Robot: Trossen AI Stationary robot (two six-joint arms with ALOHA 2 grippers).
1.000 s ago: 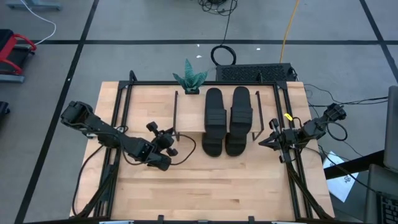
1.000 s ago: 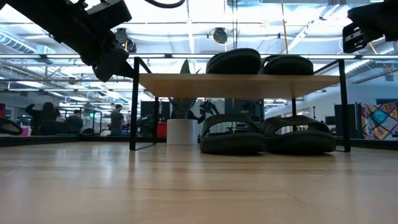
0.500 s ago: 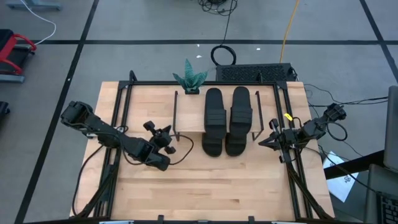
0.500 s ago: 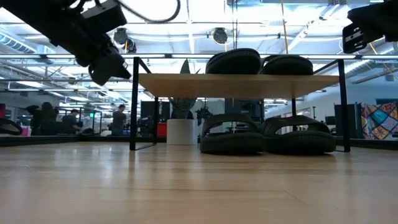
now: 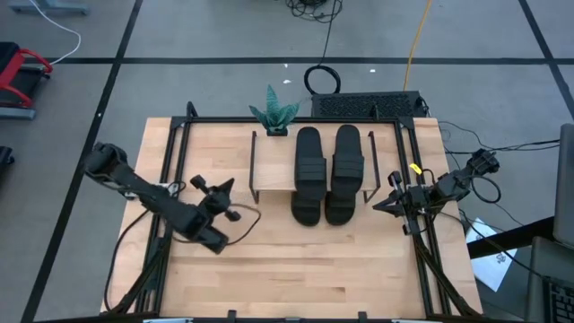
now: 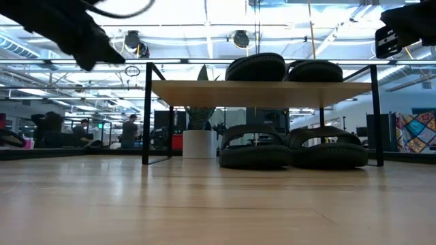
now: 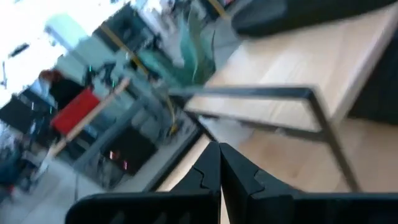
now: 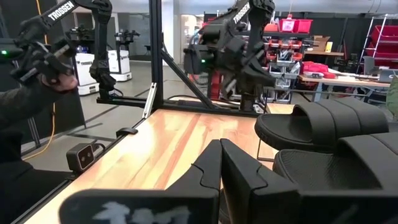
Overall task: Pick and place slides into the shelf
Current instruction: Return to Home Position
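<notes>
Slides (image 5: 309, 161): we record two atop the shelf (image 5: 272, 176), two beneath it on the counter (image 5: 296, 269). Left gripper (image 7: 219, 150) and right gripper (image 8: 220, 149) flank the shelf, fingers pressed together, empty.

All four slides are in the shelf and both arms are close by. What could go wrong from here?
1. The left tool hangs near the left leg of the shelf; a swing that way could shove the shelf.
2. The lower slides poke out past the board's front edge; a low sweep might drag one out.
3. The right tool sits beside the right leg: same bump risk.
</notes>
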